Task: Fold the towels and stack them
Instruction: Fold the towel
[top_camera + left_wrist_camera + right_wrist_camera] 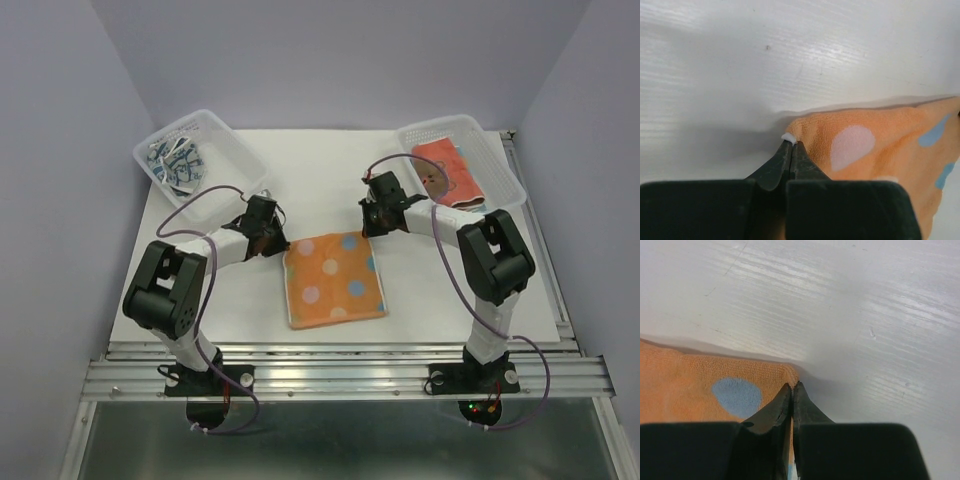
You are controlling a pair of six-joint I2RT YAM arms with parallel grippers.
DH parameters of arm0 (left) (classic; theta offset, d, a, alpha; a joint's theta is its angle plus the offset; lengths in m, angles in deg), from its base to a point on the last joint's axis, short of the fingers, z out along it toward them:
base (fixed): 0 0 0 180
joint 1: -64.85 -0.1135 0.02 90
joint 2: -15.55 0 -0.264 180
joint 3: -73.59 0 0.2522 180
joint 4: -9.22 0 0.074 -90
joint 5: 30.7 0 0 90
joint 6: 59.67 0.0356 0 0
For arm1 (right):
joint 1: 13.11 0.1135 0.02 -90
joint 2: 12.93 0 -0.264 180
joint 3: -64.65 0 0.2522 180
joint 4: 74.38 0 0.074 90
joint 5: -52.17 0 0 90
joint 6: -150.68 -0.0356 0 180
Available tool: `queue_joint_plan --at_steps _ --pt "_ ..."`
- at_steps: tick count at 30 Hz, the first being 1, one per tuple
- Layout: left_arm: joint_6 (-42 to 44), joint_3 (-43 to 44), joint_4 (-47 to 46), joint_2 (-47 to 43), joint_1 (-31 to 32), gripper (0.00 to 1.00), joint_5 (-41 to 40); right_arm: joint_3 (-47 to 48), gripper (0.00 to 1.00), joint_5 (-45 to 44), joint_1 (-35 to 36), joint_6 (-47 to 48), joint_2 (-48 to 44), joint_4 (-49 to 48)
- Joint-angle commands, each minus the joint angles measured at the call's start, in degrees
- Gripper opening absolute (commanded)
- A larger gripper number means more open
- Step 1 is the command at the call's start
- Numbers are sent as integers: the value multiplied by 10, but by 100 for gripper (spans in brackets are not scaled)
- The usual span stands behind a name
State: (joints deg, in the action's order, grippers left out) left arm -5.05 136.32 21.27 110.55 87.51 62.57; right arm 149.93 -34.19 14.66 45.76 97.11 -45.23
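Grey walls (pixel 350 60) on three sides, white table (pixel 450 290) under both arms, metal rail along the near edge. The orange towel (pixel 335 280) with pale and blue dots lies spread flat mid-table between the two arms. It is roughly square, turned a little off the table edges, and a thin pale border shows around it. The left gripper (pixel 282 245) sits low at the towel's far left corner. In the left wrist view its dark fingers (pixel 782 165) are pressed together tip to tip, with a small white bit of the towel's corner edge pinched between them, so the jaws are closed on the cloth. The right gripper (pixel 368 228) is down at the far right corner. In the right wrist view its fingers (pixel 775 415) meet at the very corner, with no gap at the tips and orange cloth running under and between them, so these jaws are also closed on the towel. The cloth by both corners looks slightly lifted, with a shadow along the far edge; the rest lies flat on the table. At the far left of the table stands the left basket (pixel 215 118), clear plastic and tilted at an angle, holding blue-and-white towels (pixel 178 163) bunched inside. At the far right stands the right basket (pixel 440 125), also clear plastic, with a folded red-orange towel (pixel 447 175) lying in it; that towel carries a small dark print. Both baskets are well apart from the orange towel, and neither gripper touches them.
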Motion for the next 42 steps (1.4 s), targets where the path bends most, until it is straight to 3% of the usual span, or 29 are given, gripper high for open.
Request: queue_joint_plan --at_steps 1,8,18,25,36,42 --pt "-1 -40 -30 -99 0 0 -6 -13 2 10 -3 9 -68 -22" --pt "-15 -138 -74 -234 35 0 6 -89 2 60 -2 -12 -156 -33" --pt "-81 -278 -70 -439 92 0 13 -231 2 137 5 -50 -320 -37" --pt "-138 -349 -44 -532 115 0 29 -336 3 178 11 -82 -416 -59" --pt "-177 -391 27 -645 119 0 53 -404 6 197 14 -97 -456 -85" --pt "-186 -407 30 -653 119 0 81 -402 7 197 14 -95 -458 -84"
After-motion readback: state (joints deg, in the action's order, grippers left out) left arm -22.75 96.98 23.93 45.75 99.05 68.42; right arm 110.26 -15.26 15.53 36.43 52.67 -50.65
